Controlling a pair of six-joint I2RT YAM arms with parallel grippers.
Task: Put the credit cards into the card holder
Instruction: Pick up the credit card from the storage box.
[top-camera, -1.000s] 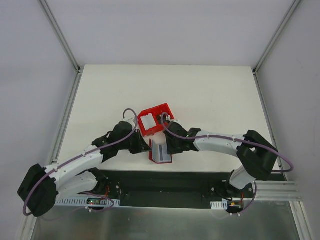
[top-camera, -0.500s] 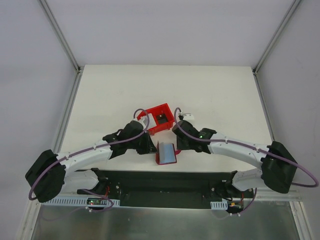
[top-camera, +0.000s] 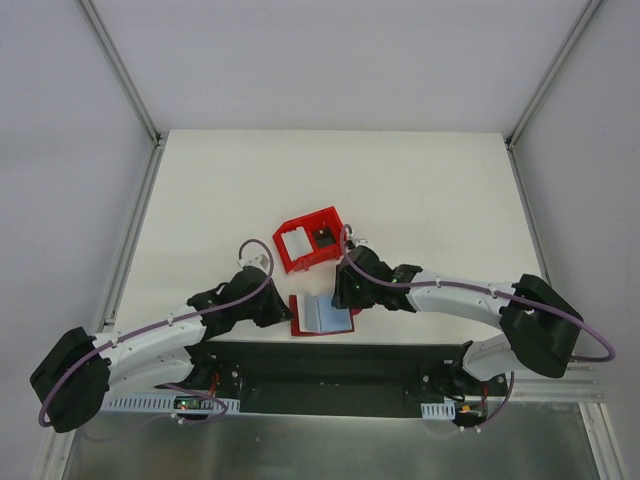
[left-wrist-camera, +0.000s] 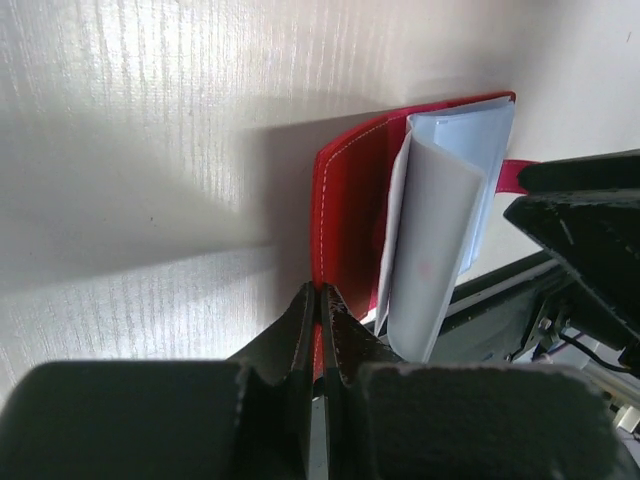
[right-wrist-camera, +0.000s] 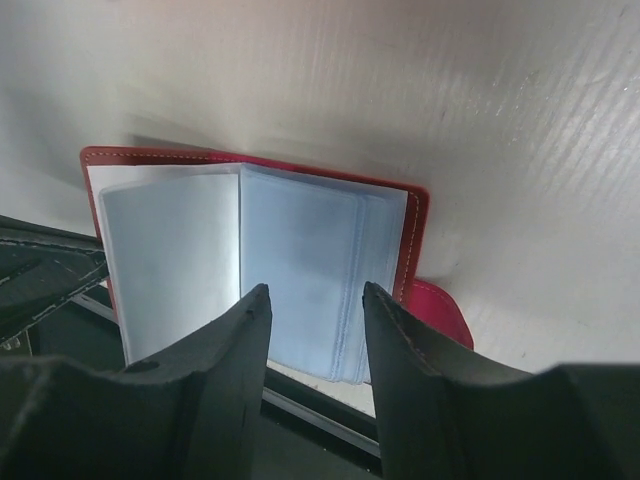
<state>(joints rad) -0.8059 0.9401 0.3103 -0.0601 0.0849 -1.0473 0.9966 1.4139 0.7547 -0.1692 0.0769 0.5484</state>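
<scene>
The dark-red card holder (top-camera: 320, 316) lies open on the table by the near edge, with its pale slots (right-wrist-camera: 300, 260) facing up and its snap tab (right-wrist-camera: 440, 312) at the right. My left gripper (top-camera: 284, 311) is shut on the edge of its left cover (left-wrist-camera: 345, 220); the pale sleeves (left-wrist-camera: 440, 220) curl up beside it. My right gripper (top-camera: 346, 292) is open and empty, and hovers just over the holder's right half (right-wrist-camera: 315, 292). A pale white credit card (top-camera: 293, 243) stands in the red bin. No card shows in either gripper.
The bright red open-fronted bin (top-camera: 330, 216) stands just behind the holder and also holds a small black block (top-camera: 322, 237). The table's near edge and the dark base rail (top-camera: 330, 365) run right in front of the holder. White table (top-camera: 420, 190) stretches behind.
The card holder has gone from standing between the grippers to lying open flat near the front edge. My left arm has dropped lower and nearer with it.
</scene>
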